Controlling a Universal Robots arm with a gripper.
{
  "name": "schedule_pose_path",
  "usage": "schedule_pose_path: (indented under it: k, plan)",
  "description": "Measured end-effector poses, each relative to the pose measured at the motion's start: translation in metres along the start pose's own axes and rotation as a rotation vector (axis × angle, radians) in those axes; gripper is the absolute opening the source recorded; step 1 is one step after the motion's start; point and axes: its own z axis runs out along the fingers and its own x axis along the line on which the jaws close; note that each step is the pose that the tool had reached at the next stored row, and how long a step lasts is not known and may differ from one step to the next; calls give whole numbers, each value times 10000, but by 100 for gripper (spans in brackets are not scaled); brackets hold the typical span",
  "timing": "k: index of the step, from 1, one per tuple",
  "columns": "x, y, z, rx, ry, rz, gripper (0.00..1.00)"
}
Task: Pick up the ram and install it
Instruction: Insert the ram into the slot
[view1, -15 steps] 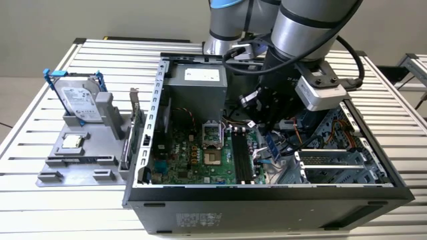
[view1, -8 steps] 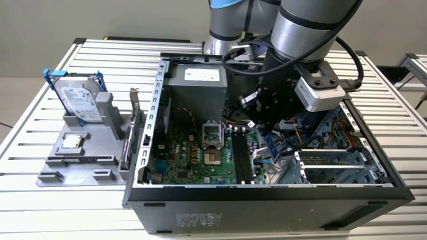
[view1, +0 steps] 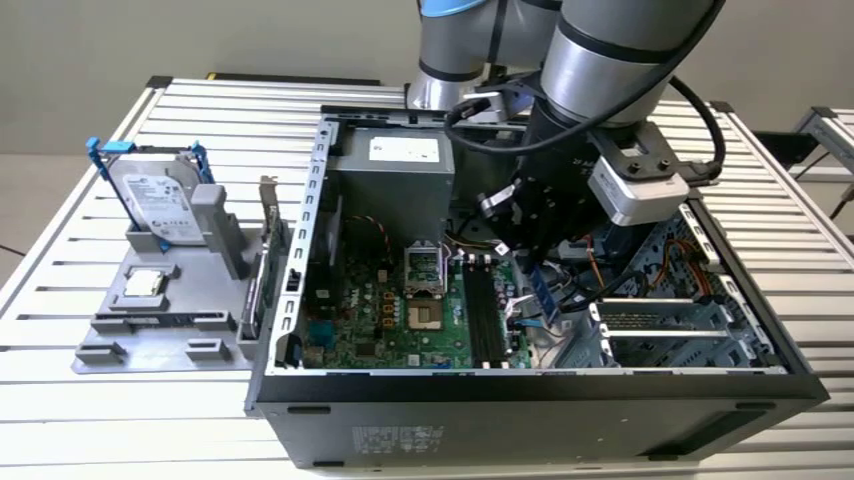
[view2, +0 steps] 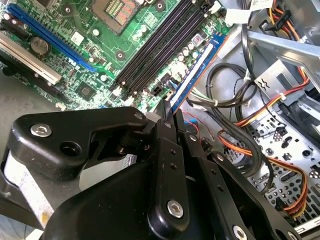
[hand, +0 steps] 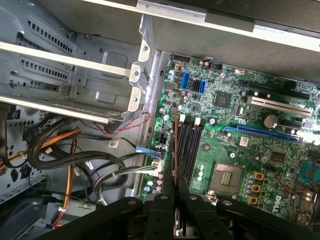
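A: Where is the ram (view2: 197, 67)?

B: I see it clamped edge-on in my gripper (view2: 167, 107), hanging over the motherboard (view2: 100, 50) just beside the black slots (view2: 160, 45), not seated.

A: Handling?

B: I judge it light, stiff and thin, with fragile chips and contacts. My fingers (hand: 169, 192) pinch its upper edge, leaving the contact edge free above the slots.

No legible text; labels on hard drive (view1: 158, 205), power supply (view1: 400, 150) unreadable.
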Motion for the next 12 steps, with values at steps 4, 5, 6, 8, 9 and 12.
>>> schedule_pose_path:
  k: [4, 5, 6, 8, 9, 12]
  plan:
    - [0, 0, 10, 0, 0, 0, 0]
    - [0, 0, 12, -1, 0, 0, 0]
    - [0, 0, 15, -1, 0, 0, 0]
    - [0, 0, 21, 0, 0, 0, 0]
    - [0, 0, 24, 0, 0, 1, 0]
    - [1, -1, 34, 1, 1, 0, 0]
